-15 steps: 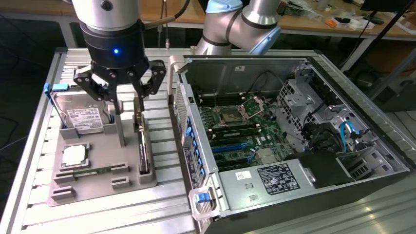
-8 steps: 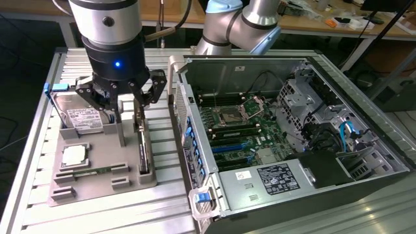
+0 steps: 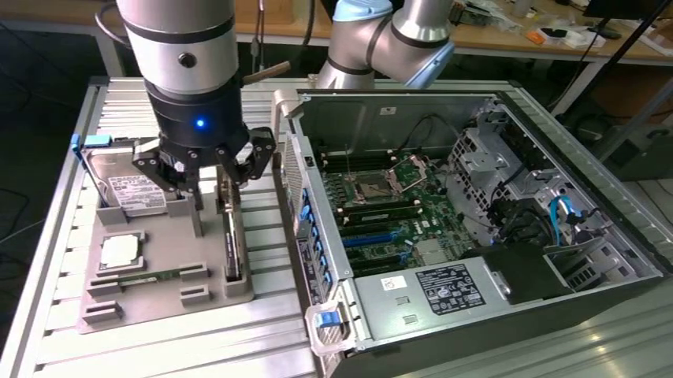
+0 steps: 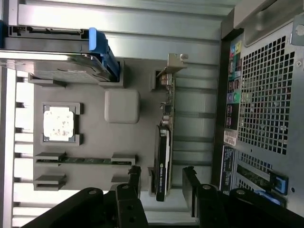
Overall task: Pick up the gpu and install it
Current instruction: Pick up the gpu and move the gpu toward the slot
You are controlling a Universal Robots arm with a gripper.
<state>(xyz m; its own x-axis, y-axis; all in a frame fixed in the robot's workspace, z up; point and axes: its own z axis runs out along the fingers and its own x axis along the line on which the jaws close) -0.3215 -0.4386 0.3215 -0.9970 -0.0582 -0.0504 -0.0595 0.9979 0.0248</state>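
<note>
The gpu is a thin dark card standing on edge in a slot along the grey tray's side nearest the computer case. Its silver bracket is at the far end in the wrist view. My gripper hangs just above the card's far end in the exterior view. In the wrist view the gripper is open, with one black finger on each side of the gpu and a gap on both sides. Nothing is held.
The tray also holds a silver hard drive with a blue clip, a processor and a green memory stick. An open computer case with its motherboard exposed lies at the exterior view's right, close beside the tray.
</note>
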